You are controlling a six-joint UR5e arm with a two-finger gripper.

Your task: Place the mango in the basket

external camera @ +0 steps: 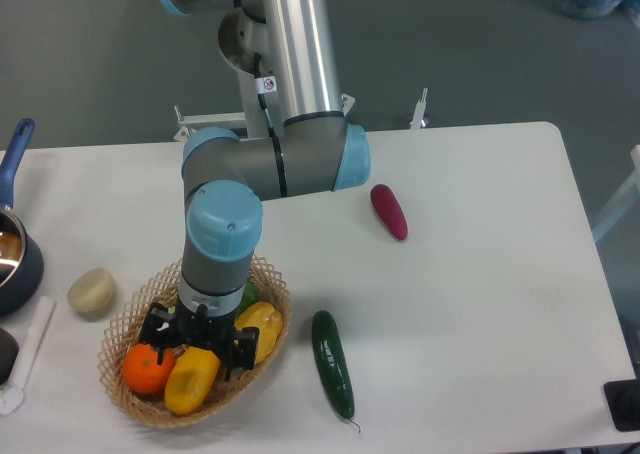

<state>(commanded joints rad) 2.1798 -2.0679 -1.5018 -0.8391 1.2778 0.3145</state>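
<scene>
Mango (192,380) lying inside the basket (268,292), tilted, touching the orange fruit (146,368) on one side. Hand (197,341) directly above, low over the basket; fingers spread. Probably lowered this far to release gently, without rolling.

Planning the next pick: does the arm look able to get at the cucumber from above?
Probably yes. The cucumber lies alone on bare table, right of the basket, nothing over it.
</scene>
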